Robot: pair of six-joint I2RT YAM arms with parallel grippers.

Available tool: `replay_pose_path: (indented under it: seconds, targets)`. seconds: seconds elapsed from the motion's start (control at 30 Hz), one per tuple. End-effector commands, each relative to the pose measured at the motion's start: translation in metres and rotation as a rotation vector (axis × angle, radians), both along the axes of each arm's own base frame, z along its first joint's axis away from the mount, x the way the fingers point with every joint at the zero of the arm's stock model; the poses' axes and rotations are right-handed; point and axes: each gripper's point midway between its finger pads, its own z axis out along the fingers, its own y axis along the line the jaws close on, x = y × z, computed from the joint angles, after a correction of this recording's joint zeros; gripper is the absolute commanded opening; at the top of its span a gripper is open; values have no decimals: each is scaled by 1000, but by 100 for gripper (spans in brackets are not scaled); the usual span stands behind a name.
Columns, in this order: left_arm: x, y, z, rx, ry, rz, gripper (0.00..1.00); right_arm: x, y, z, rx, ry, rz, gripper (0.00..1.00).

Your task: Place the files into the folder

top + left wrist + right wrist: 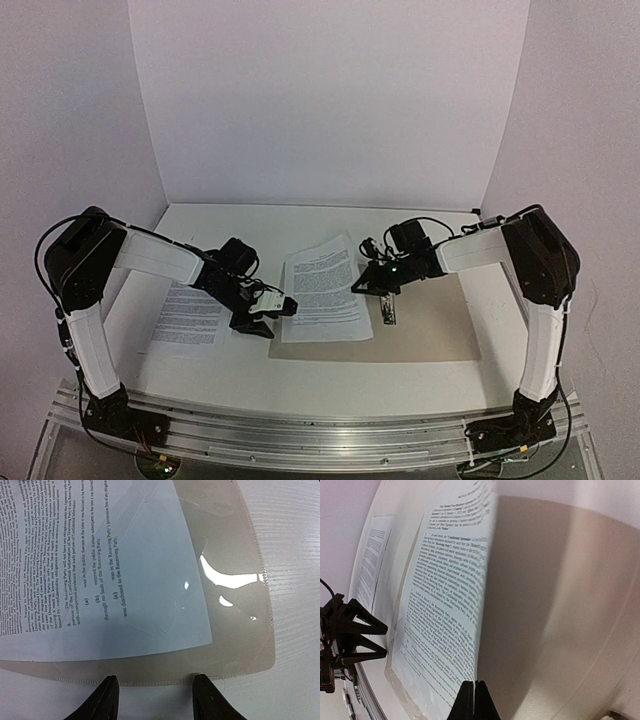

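Observation:
The beige folder lies open and flat on the table at centre right, with a small metal clip on it. One printed sheet lies over its left part, and my right gripper is shut on that sheet's right edge, lifting it above the folder. The second sheet lies flat on the table at left. My left gripper is open and empty, low at the folder's near left corner, its fingers astride the seamed edge.
White walls close in the table on the left, back and right. An aluminium rail with both arm bases runs along the near edge. The left gripper also shows in the right wrist view, close to the held sheet's near corner.

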Motion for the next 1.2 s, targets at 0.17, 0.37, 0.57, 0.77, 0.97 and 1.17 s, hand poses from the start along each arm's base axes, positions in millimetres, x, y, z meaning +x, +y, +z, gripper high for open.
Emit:
replay_pose_path:
  seconds: [0.17,0.37,0.57,0.77,0.97,1.17]
  targets:
    - [-12,27,-16,95,44,22,45,-13,14,14,84,15,33,0]
    - [-12,28,-10,87,53,31,45,-28,14,2,96,57,77,0]
    - [-12,28,-9,81,51,36,45,-57,6,-11,116,107,157,0]
    - [-7,24,-8,71,35,38,45,-52,3,-11,123,132,95,0]
    - [-11,25,-15,69,50,41,45,-46,6,-11,156,134,33,0]
    - [-6,22,-20,63,22,48,43,-53,11,-18,164,161,24,0]
